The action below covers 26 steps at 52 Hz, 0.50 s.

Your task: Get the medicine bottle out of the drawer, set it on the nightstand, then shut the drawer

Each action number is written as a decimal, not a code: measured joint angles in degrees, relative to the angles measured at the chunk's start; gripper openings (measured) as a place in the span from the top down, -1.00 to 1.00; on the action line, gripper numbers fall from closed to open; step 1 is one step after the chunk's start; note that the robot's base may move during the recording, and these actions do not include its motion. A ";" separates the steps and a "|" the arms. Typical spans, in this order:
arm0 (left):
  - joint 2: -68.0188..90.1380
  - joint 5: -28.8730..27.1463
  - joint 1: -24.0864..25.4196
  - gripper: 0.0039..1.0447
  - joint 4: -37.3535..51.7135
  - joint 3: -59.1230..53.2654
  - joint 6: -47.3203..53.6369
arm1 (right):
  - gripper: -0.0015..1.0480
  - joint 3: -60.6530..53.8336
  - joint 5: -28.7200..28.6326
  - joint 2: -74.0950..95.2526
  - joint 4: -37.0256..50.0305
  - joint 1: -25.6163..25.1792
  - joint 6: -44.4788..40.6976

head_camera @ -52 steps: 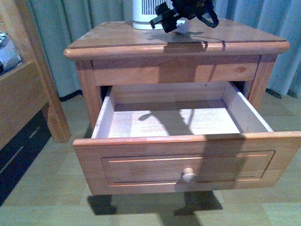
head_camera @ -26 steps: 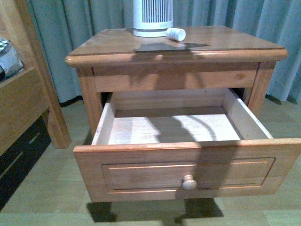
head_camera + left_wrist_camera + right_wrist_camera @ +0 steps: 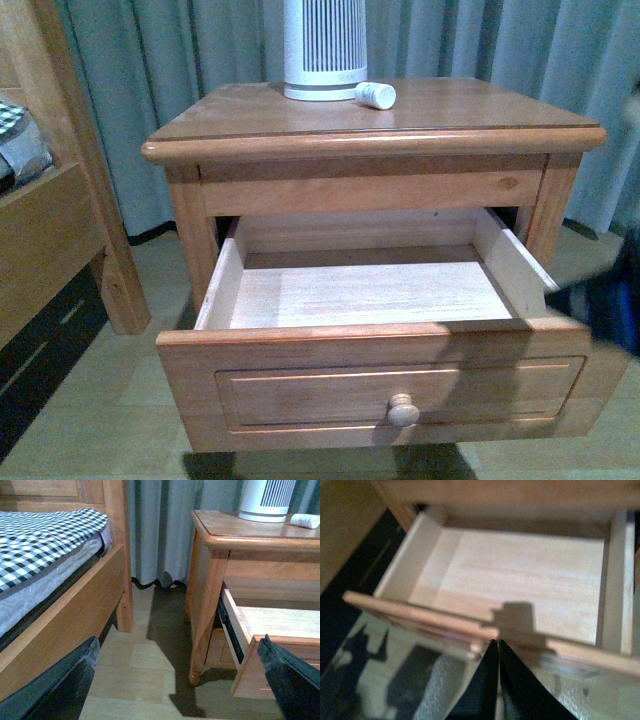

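Medicine bottle [image 3: 376, 95]: it lies on its side on the top of the nightstand [image 3: 240, 110], at the far side, just beside the base of the white slatted appliance [image 3: 324, 50], to its right. No claw touches it. In the left wrist view it shows as a small white cylinder [image 3: 305, 521] near the appliance [image 3: 266, 500].

Drawer [image 3: 300, 385]: pulled out toward the near side, wide open. Its pale floor is bare in the front view and in the right wrist view [image 3: 530, 580]. The round pale knob [image 3: 403, 409] sits on the front panel, a little right of the middle.

Upper drawer [image 3: 370, 190]: shallow, its front is flush under the overhanging top.

Right claw [image 3: 497, 650]: the two dark fingers are pressed together, with only a thin line between them, and they hold nothing. The tips are just at the near front edge of the drawer; I cannot tell if they touch the wood. In the front view a dark blurred shape [image 3: 610, 305] shows at the right edge, beside the right corner of the drawer.

Left claw [image 3: 177, 680]: the two dark fingers [image 3: 287, 682] stand far apart, at both sides of the wrist picture, with nothing between them. It is over the floor [image 3: 150, 655], between the bed [image 3: 50, 545] and the left side of the nightstand, and touches nothing.

Curtain [image 3: 180, 60]: grey-blue, hangs behind the nightstand.
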 joint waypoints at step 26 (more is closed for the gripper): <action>0.00 0.00 0.00 -0.88 0.00 0.00 0.00 | 0.94 3.80 8.79 44.65 38.64 -1.53 -15.28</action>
